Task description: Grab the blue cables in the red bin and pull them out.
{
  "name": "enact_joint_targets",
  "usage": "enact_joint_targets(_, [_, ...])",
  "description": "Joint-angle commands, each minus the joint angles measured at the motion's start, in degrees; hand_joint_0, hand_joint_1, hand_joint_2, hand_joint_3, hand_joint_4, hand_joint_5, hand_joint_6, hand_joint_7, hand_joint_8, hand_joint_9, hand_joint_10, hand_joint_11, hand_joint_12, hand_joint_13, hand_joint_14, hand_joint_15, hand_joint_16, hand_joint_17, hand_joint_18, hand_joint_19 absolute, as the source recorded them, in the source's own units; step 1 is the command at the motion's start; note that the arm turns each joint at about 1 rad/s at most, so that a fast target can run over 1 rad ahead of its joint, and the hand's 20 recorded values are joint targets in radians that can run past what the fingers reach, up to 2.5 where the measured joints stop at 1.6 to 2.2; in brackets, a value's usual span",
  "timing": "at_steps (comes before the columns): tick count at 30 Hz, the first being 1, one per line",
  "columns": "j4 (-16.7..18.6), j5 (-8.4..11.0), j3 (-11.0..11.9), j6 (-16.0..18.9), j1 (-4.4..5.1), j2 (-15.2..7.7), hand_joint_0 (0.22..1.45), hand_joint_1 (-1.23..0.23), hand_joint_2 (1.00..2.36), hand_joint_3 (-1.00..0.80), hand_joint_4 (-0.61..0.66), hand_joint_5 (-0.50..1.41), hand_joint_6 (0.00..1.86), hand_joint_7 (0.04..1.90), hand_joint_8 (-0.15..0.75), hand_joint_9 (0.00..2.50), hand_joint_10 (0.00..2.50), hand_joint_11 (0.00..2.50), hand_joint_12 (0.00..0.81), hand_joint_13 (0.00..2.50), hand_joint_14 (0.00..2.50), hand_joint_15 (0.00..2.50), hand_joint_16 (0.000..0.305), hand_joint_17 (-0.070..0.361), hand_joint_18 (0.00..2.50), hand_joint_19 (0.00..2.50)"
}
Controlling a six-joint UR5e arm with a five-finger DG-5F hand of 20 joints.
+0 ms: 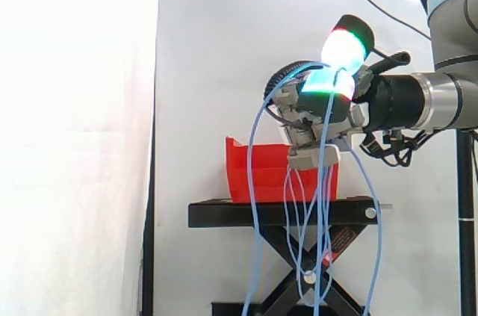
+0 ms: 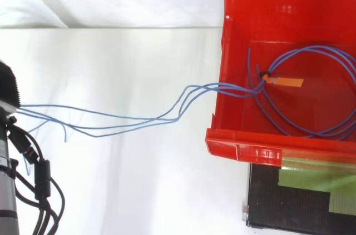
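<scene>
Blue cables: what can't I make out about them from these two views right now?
Side view: the blue cables' lower ends, cut off by the bottom edge.
Side view: what lies inside the red bin, hidden by its wall.
Top view: their coil's right side, cut off by the right edge.

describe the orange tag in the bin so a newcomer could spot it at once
Start at the red bin on the right of the top view. On its floor lies a loop of blue cables, and the orange tag sits inside that loop, where the cables bunch together. It is the only flat orange strip among thin blue strands.
</scene>
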Motion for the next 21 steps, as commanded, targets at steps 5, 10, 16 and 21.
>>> enact_joint_targets(5, [0.26,-0.05,-0.03,0.09,-0.2,0.03,0.98,-1.04,1.01,-0.82,0.29,0.62,0.89,0.29,0.306,1.2,0.03,1.33,0.334,1.18,1.38,0.98,0.044,0.099,0.88,1.23])
enact_joint_targets(10, [0.44,-0.13,-0.03,0.09,-0.29,0.03,0.98,-1.05,1.01,-0.8,0.3,0.6,0.9,0.27,0.295,1.16,0.03,1.33,0.334,1.16,1.4,0.97,0.045,0.101,0.86,1.22])
enact_joint_targets(16, [0.44,-0.13,-0.03,0.09,-0.38,0.03,0.99,-1.07,1.01,-0.76,0.3,0.58,0.91,0.27,0.304,1.14,0.03,1.32,0.329,1.12,1.41,0.95,0.045,0.102,0.83,1.22])
enact_joint_targets(21, [0.79,-0.13,-0.03,0.0,-0.47,-0.05,0.99,-1.08,1.01,-0.72,0.29,0.57,0.9,0.28,0.297,1.12,0.04,1.32,0.332,1.11,1.4,0.95,0.046,0.103,0.82,1.21])
